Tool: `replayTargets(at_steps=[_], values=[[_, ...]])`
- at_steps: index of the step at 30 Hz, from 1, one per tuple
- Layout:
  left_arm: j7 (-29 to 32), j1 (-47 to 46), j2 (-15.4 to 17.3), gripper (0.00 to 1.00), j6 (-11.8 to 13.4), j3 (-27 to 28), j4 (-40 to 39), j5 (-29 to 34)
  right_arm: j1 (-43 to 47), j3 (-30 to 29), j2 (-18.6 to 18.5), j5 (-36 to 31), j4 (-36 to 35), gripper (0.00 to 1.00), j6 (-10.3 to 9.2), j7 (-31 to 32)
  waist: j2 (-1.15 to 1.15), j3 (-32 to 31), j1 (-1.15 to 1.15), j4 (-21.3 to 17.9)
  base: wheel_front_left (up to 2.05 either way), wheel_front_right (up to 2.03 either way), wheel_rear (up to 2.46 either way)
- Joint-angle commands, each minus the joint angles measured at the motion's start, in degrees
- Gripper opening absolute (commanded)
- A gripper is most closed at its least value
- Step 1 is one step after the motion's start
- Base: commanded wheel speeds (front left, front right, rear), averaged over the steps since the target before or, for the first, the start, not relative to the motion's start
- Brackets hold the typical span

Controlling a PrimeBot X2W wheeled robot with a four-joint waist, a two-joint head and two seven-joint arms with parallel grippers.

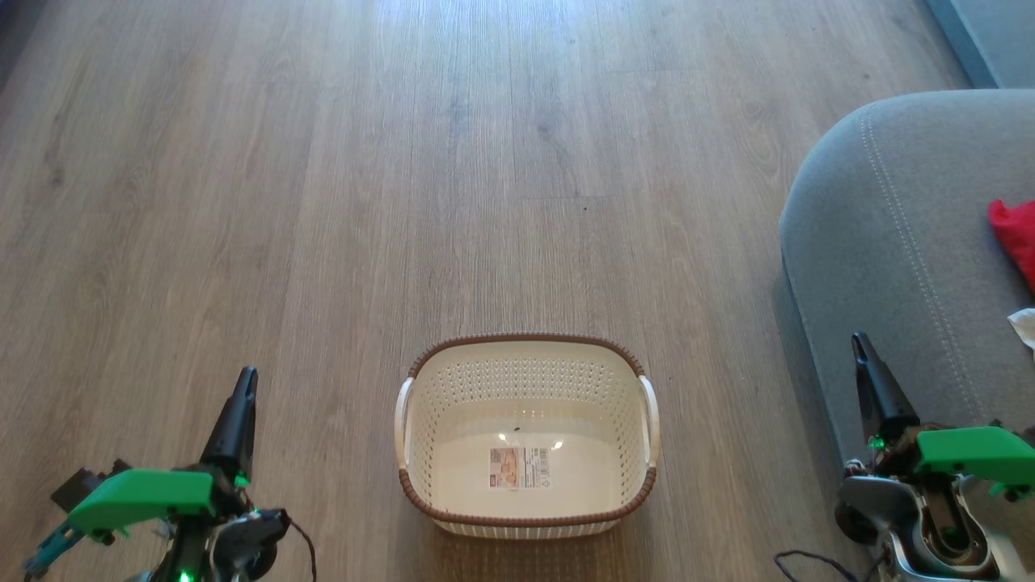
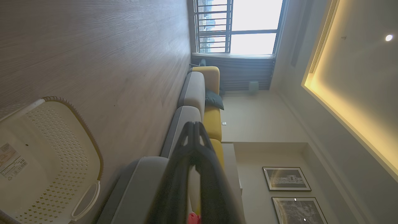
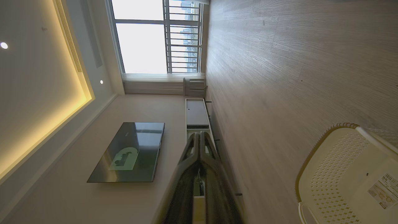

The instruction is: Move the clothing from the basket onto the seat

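The cream basket point(image 1: 422, 386) with its brown rim stands on the wood floor straight ahead, holding nothing but a label on its floor. It also appears as the basket point(image 2: 77, 155) at lower left and the basket point(image 3: 314, 174) at lower right. Red clothing point(image 1: 1017, 236) with a scrap of white lies on the grey seat point(image 1: 881, 242) at the right edge. My left gripper point(image 1: 245, 380) is shut at the lower left, apart from the basket. My right gripper point(image 1: 859, 343) is shut at the lower right, over the seat's front edge. Both hold nothing.
Wood floor point(image 1: 485, 162) stretches ahead and to the left. In the left wrist view a grey and yellow sofa point(image 2: 196, 93) runs toward a window point(image 2: 245, 28). The right wrist view has a television point(image 3: 130, 152) and a low cabinet point(image 3: 196, 113) by the wall.
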Motion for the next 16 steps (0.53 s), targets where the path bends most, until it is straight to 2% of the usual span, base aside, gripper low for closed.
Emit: replayTargets(at_steps=[1,16], values=[[0.44,-2.73,0.62,0.00,-0.53,2.01,-1.86,-0.38,-1.48,0.98,-0.16,0.35,-2.25,0.00,0.00,0.34,0.00,0.00,0.00,0.00,0.00,0.00,0.00],[0.43,-2.73,0.62,0.00,-0.53,2.00,-1.87,-0.39,-1.48,0.98,-0.16,0.35,-2.25,0.00,0.00,0.34,0.00,0.00,0.00,0.00,0.00,0.00,0.00]])
